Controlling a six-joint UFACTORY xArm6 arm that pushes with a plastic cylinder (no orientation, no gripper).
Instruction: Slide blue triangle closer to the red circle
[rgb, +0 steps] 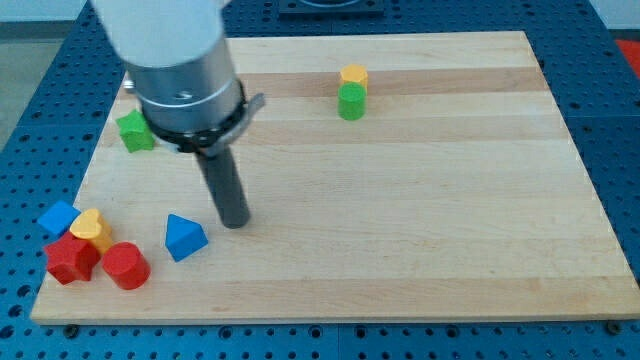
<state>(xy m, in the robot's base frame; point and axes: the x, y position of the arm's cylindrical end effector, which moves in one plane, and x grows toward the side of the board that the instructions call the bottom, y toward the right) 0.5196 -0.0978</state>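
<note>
The blue triangle (184, 237) lies on the wooden board at the lower left. The red circle (126, 265) sits just left of and below it, a small gap apart. My tip (234, 222) rests on the board just to the right of the blue triangle, slightly above it, close but not touching.
A red block (70, 259), a yellow heart-shaped block (92, 229) and a blue block (58, 217) cluster left of the red circle at the board's left edge. A green block (135, 131) lies at upper left. A yellow block (353, 76) touches a green cylinder (351, 102) near the top.
</note>
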